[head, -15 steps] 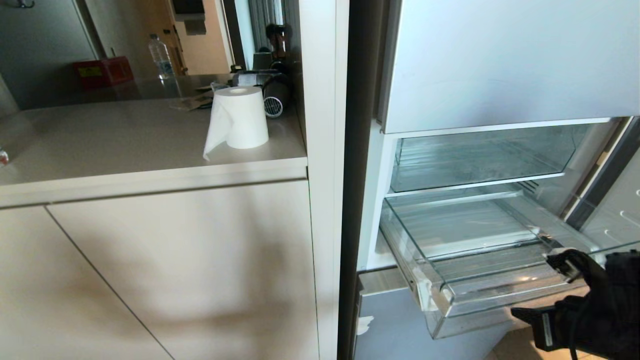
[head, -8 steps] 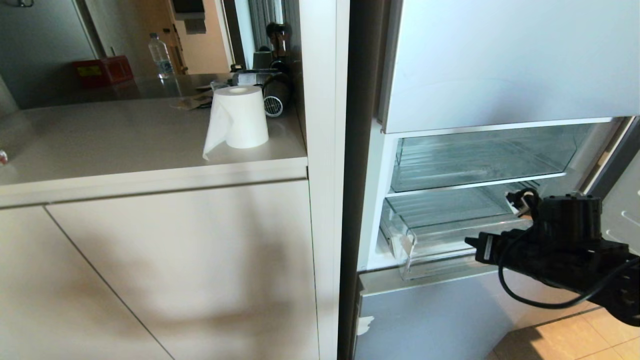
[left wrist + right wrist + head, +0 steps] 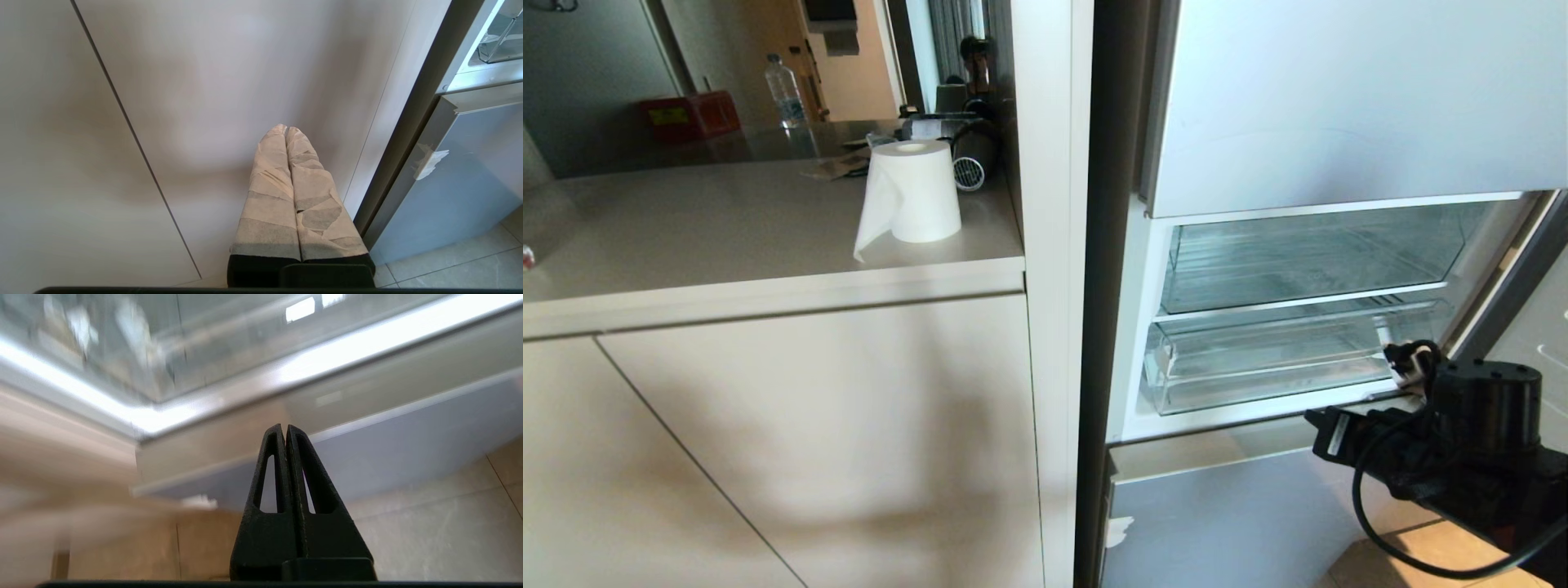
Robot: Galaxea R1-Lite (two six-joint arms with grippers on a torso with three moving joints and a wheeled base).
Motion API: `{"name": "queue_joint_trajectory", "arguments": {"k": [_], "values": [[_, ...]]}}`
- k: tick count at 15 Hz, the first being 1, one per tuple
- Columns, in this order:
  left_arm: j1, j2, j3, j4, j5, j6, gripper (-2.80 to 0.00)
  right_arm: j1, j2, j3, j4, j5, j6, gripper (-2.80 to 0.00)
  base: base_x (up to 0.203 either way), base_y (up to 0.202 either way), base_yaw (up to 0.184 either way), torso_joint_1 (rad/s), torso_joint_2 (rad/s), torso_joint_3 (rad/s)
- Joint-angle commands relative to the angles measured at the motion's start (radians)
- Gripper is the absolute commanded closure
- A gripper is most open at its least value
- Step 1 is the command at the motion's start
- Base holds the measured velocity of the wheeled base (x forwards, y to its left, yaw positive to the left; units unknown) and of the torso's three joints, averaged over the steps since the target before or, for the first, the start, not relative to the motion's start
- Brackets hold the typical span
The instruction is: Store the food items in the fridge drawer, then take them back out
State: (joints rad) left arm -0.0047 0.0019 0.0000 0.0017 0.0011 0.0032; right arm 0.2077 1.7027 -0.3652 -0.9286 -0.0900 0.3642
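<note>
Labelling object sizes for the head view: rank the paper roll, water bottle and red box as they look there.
1. paper roll, plainly largest, also nearest.
2. red box.
3. water bottle, close to the box; both stand far back, so true sizes are unsure.

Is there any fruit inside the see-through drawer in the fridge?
No, the clear fridge drawer is pushed in, and only its bare ribbed floor shows through the clear front, with no apple or tangerine inside.
</note>
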Motion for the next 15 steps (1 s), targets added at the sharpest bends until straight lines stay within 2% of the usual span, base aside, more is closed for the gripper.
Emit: {"name": "queue_joint_trajectory", "arguments": {"k": [1,4,7,9,12,15], "values": [[0.0,0.001,0.0,0.0,0.0,0.0,0.0,0.0,-0.051,0.029,0.01,0.017,-0.006,0.0,0.0,0.0,0.0,0.0,0.0,0.0],[0.0,0.001,0.0,0.0,0.0,0.0,0.0,0.0,0.086,-0.055,0.024,0.044,-0.002,0.0,0.0,0.0,0.0,0.0,0.0,0.0],[0.0,0.001,0.0,0.0,0.0,0.0,0.0,0.001,0.272,-0.239,0.017,0.08,0.007,0.0,0.0,0.0,0.0,0.0,0.0,0.0],[0.0,0.001,0.0,0.0,0.0,0.0,0.0,0.001,0.32,-0.314,0.02,0.107,0.008,0.0,0.0,0.0,0.0,0.0,0.0,0.0],[0.0,0.001,0.0,0.0,0.0,0.0,0.0,0.0,0.386,-0.393,0.02,0.107,0.014,0.0,0.0,0.0,0.0,0.0,0.0,0.0],[0.0,0.001,0.0,0.0,0.0,0.0,0.0,0.001,0.418,-0.45,0.019,0.105,0.066,0.0,0.0,0.0,0.0,0.0,0.0,0.0]]}}
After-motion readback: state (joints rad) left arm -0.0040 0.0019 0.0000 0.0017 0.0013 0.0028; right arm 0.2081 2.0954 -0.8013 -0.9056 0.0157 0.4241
